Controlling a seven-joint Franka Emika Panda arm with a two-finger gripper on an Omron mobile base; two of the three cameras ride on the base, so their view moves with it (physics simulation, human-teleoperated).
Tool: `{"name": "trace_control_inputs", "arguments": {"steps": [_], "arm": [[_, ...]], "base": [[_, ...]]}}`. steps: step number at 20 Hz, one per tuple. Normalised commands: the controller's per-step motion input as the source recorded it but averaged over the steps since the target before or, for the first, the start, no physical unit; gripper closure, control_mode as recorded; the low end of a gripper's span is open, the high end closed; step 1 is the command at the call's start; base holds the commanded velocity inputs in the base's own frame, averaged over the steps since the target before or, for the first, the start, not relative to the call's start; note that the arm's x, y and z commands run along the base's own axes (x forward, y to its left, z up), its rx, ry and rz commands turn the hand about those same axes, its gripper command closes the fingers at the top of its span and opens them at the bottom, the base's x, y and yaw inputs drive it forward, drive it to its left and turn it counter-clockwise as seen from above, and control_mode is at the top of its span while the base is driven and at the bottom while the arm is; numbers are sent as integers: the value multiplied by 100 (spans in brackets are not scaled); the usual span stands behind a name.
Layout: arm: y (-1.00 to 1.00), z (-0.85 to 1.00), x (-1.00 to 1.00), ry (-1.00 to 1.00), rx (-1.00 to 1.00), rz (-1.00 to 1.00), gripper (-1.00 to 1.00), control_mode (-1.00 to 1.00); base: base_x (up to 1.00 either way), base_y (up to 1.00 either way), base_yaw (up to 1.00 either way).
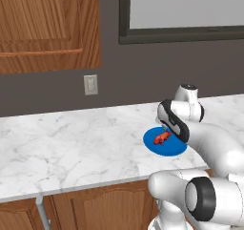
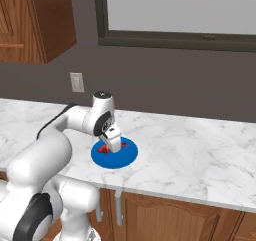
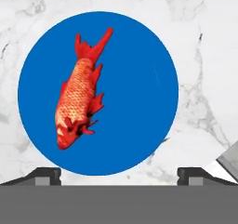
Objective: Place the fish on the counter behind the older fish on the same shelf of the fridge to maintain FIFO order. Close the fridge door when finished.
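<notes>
so with my gripper (image 3: pixel 119 174) spread wide above the plate (image 3: pixel 139 125), i should shift toward the fish (image 3: pixel 76 100), straddle its body, then drop.

In the left base view the white arm covers the right rim of the round blue plate (image 1: pixel 162 149) at centre right, and in the right base view the wrist hides part of the small red-orange fish (image 2: pixel 104 149) at centre left. The white marble bench (image 1: pixel 71 148) runs off both side edges, and the dark-framed window (image 2: pixel 175 15) is cut by the top edge. The claw (image 3: pixel 119 174) shows just its two dark tips at the bottom of the hand view.
</notes>
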Motion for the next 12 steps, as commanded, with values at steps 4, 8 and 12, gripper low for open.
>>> {"name": "trace_control_inputs", "arguments": {"steps": [4, 8, 12], "arm": [[0, -21, 43, 0, 0, 0, -100, -100], [0, -27, 36, 3, 0, 0, -100, -100], [0, -28, 34, 4, 0, 0, -100, -100]], "base": [[0, 0, 0], [0, 0, 0], [0, 0, 0]]}}
